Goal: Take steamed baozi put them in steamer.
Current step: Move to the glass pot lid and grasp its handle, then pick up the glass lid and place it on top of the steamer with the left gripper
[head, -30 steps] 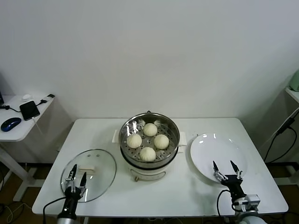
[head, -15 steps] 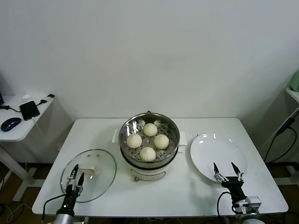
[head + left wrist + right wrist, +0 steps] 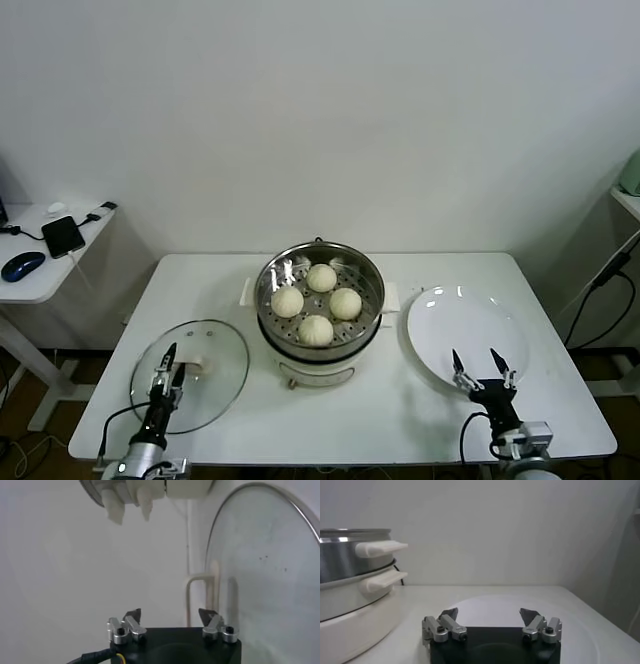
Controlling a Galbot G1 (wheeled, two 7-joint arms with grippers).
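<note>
White counter (image 3: 420, 420) carries three things in a row: a glass lid (image 3: 205, 360) on the robot's left, the steamer (image 3: 320, 315) in the middle, an empty white plate (image 3: 465, 335) on the right. A side table (image 3: 35, 280) further left holds a phone (image 3: 63, 236) and a mouse (image 3: 22, 265).

All four baozi (image 3: 317, 329) sit in the steamer on its perforated tray, close together in a diamond; steamer is uncovered.

Left end effector (image 3: 168, 366) is over the near-left part of the lid, fingers parted, holding nothing; the wrist view shows the lid's rim and handle just ahead of the fingertips. Right end effector (image 3: 478, 365) is over the near edge of the plate, fingers spread wide, empty; its wrist view shows the steamer's side handles off to one side.

Both arms are cut off at the lower edge of the head view. The left fingers do not touch the glass.
</note>
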